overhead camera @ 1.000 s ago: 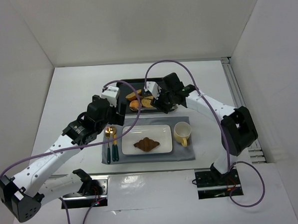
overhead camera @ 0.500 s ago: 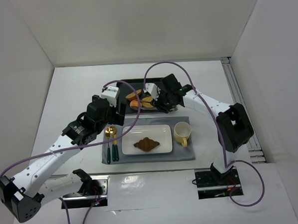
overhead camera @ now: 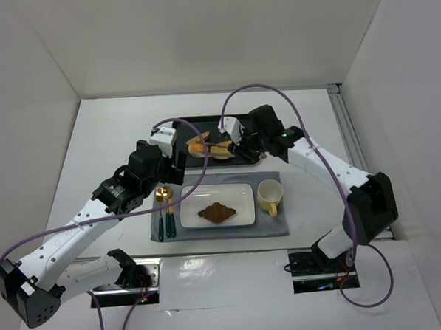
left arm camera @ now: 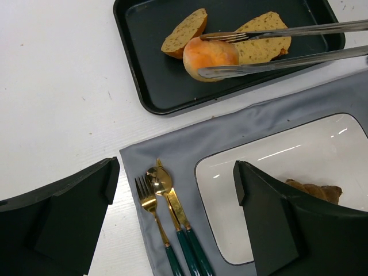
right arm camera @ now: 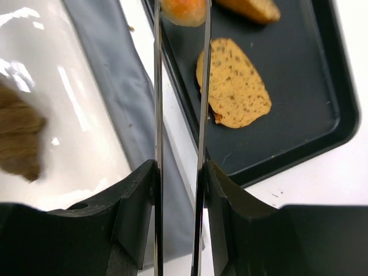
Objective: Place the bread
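**Q:** State of each claw, near edge outward?
**A:** Left claw (left arm camera: pixel 175 172): jaws spread, holding nothing. It hangs above the mat (left arm camera: pixel 172 141), which lies by the near edge, mid-tabletop. On the mat is a plate (left arm camera: pixel 270 164) carrying a croissant (left arm camera: pixel 313 190). A fork (left arm camera: pixel 150 215) and spoon (left arm camera: pixel 156 177) lie on its left-edge side. Right claw (right arm camera: pixel 179 195): clamped on tongs (right arm camera: pixel 156 103).

**Q:** Location of the bread?
**A:** The bun (left arm camera: pixel 210 53) is pinched between the tong tips over the tray (left arm camera: pixel 152 69), toward the far edge, beside two slices (left arm camera: pixel 185 31). Whether it rests on the tray cannot be determined.

**Q:** Handling properties?
**A:** Probably light, soft and easily crushed. The smooth crust may slip on bare metal. Grip across the widest part with moderate pressure.

**Q:** Markings?
**A:** No brand, label or writing is legible.
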`<state>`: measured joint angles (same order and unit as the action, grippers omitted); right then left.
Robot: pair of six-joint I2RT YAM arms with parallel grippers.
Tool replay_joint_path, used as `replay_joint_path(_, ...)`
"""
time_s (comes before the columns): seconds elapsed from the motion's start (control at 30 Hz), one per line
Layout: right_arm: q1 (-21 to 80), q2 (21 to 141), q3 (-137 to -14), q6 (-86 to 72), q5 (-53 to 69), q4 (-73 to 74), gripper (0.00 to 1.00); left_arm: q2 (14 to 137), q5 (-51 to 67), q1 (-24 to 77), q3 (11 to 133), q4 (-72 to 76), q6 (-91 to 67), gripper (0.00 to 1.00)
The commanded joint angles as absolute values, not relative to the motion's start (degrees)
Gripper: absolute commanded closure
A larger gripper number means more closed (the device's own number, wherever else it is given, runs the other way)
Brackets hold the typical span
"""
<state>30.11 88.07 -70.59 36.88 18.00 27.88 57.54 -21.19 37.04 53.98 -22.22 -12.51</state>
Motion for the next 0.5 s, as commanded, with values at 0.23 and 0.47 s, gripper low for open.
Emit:
replay_joint_path(0.23, 31.55, 71.64, -63.29, 45.52, 31.11, 42.08, 0.76, 56.34, -22.15, 36.74, 53.70, -19.86, -13.97, 0.00)
replay_joint_path(0.47, 33.49, 70.58, -58.98, 47.64, 31.29, 49.83, 0.74, 56.87, -22.15, 36.74, 53.70, -19.86, -13.97, 0.00)
